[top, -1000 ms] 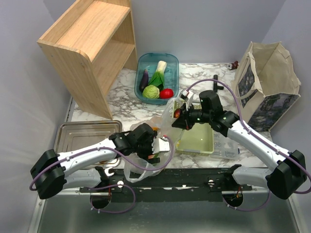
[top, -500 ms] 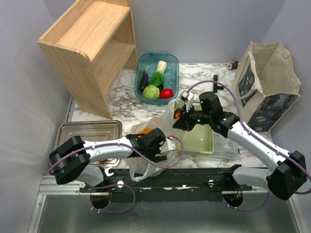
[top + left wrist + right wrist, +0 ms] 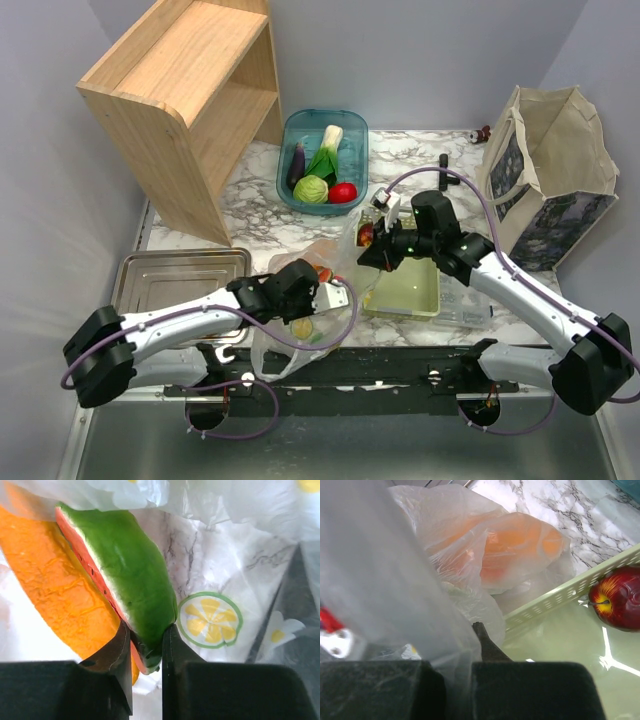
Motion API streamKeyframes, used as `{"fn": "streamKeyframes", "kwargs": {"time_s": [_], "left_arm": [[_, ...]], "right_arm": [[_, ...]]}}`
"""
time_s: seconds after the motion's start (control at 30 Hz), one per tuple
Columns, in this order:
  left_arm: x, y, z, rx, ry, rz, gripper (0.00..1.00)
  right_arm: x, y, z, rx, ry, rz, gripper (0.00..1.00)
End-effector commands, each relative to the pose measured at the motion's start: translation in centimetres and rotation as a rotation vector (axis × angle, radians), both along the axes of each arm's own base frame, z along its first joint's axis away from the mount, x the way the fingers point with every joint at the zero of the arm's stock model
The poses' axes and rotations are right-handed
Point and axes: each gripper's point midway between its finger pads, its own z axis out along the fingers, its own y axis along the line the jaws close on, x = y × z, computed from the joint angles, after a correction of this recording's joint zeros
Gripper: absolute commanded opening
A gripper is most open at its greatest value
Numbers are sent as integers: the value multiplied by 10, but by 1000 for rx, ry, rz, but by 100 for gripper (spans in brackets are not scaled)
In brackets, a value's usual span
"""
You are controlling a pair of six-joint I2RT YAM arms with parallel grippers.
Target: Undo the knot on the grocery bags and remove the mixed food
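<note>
Since a second ago, the left gripper (image 3: 146,647) has gone from wide open to narrow, and its jaws now pinch the lower tip of the watermelon wedge (image 3: 127,565), green rind on one side and red flesh on the other. The left arm, which had bent forward half a second ago, is stretched low along the bottom left of the overhead view again.

The wedge sits inside the grocery bag (image 3: 290,345), a crumpled translucent sack at lower centre of the overhead view, touching the left wall of the green basket (image 3: 405,290). An orange crackle-textured item (image 3: 55,590) presses against the wedge's red side, and printed plastic film closes in above and to the right of it.

The right gripper (image 3: 465,647) is closed on a fold of the bag's film and holds it up at centre frame, over the basket's left side. That film veils the left part of the right wrist view. A dark red apple (image 3: 619,597) lies in the basket.

Upper centre, a teal bin (image 3: 355,130) holds a purple eggplant (image 3: 297,165), a leafy vegetable (image 3: 326,152), a cabbage (image 3: 311,188) and a tomato (image 3: 342,192). A wooden shelf (image 3: 180,95) fills the upper left, a metal tray (image 3: 175,272) lies at left, and a cloth tote (image 3: 555,175) stands at right, all on the marble table (image 3: 255,215).
</note>
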Motion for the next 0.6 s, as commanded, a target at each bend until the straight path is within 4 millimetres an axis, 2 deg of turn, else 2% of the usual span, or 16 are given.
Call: {"fn": "streamKeyframes", "kwargs": {"time_s": [0.0,0.17,0.37,0.43,0.57], "left_arm": [[-19,-7,43,-141,57,-70,0],[-32,0,68,-206,20,-168,0],[-65,9,100,-295,20,-371,0],[-69,10,114,-342,-26,-404,0],[-73,-1,165,-505,-129,-449,0]], "right_arm": [[-2,-5,2,-1,-10,-11,1],[-1,-5,6,11,-9,-27,1],[-1,-4,9,22,-8,-34,1],[0,-4,9,24,-6,-40,1],[-2,-3,7,29,10,-34,1]]}}
